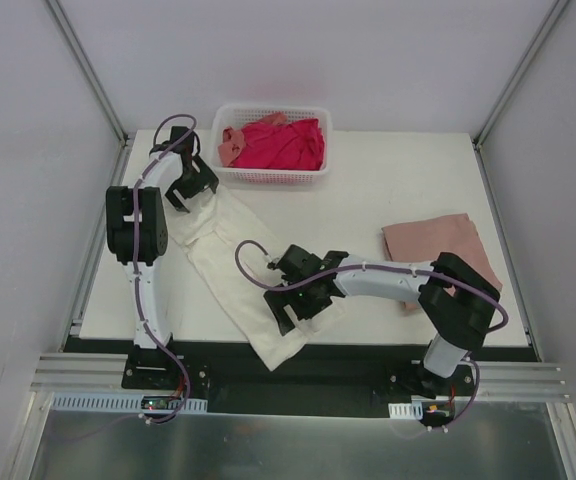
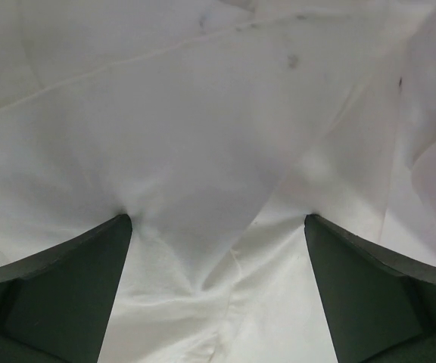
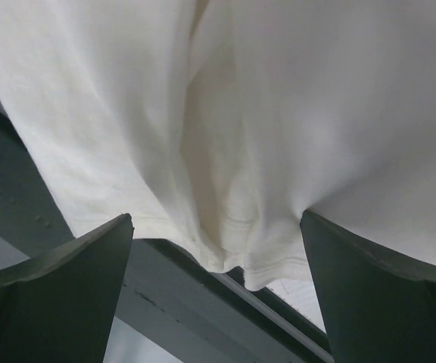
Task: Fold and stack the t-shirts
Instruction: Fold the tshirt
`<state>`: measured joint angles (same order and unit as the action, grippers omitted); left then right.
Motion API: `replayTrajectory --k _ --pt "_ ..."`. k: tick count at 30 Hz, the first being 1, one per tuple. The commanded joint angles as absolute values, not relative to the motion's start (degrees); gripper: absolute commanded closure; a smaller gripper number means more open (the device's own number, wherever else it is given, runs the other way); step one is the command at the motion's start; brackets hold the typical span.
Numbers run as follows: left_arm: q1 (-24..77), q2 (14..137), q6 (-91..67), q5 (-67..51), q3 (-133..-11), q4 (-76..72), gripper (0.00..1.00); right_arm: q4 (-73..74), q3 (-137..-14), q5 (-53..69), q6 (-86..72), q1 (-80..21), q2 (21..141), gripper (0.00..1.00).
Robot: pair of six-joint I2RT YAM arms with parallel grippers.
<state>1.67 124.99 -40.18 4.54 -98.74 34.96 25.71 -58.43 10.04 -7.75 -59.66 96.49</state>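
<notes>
Two arms, same build. Left arm (image 1: 149, 300): white tubular links, chunky black joint housings. Right arm (image 1: 383, 281): alike. A purple cable (image 1: 237, 262) loops off each and runs down to black base plates on the aluminium rail (image 1: 298, 372). Left gripper (image 1: 193, 192) and right gripper (image 1: 301, 310) black. Fingers (image 2: 59, 295) dark, matte, wedge-shaped.

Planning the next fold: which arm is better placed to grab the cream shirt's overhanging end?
Probably right: the right gripper is open over that end of the cream shirt; the left gripper is at the far end.
</notes>
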Motion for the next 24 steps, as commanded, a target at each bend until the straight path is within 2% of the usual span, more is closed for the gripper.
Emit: replayTrajectory --k 1,8,18,24 --pt "0.4 131.6 -35.4 0.6 -106.7 34.5 0.01 26.6 -62.9 14.8 -9.4 -60.6 99.0 0.03" --pt "-3.8 136.7 -31.6 -2.9 -114.4 37.6 0.01 26.5 -64.9 17.4 -8.8 -61.0 100.8 0.03" --pt "-4.0 126.3 -32.2 -0.4 -115.0 37.8 0.01 27.3 -66.9 14.8 -7.1 -61.0 95.4 0.03" --pt "-4.0 123.9 -18.9 -3.4 -120.8 37.6 0.01 28.4 -64.9 9.5 -4.8 -60.9 92.0 0.03"
